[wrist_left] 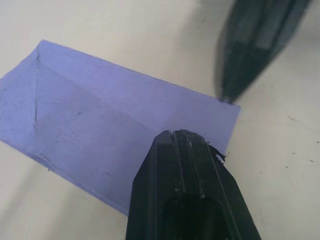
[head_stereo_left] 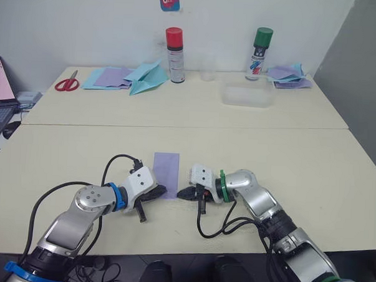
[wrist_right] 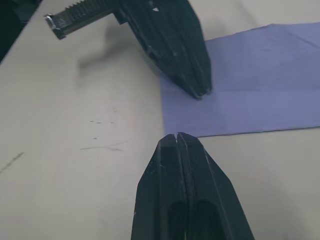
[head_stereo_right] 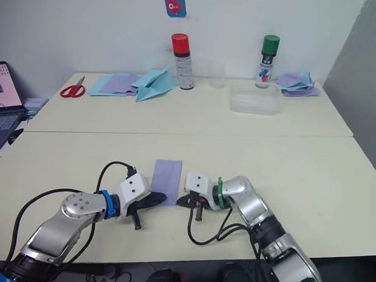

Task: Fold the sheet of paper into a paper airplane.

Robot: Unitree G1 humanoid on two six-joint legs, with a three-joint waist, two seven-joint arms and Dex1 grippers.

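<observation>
Left eye view: both end effectors (head_stereo_left: pixel 161 191) (head_stereo_left: pixel 181 193) closed, flanking sheet of paper (head_stereo_left: pixel 166 172).

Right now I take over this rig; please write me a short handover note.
Left gripper: jaws shut, tip resting on the near end of the sheet of paper.
Right gripper: jaws shut, tip on the table just beside the sheet's near right corner.
Done: the sheet lies flat as a narrow creased rectangle.
Left: all nose and wing folds; no dart shape yet.
</observation>
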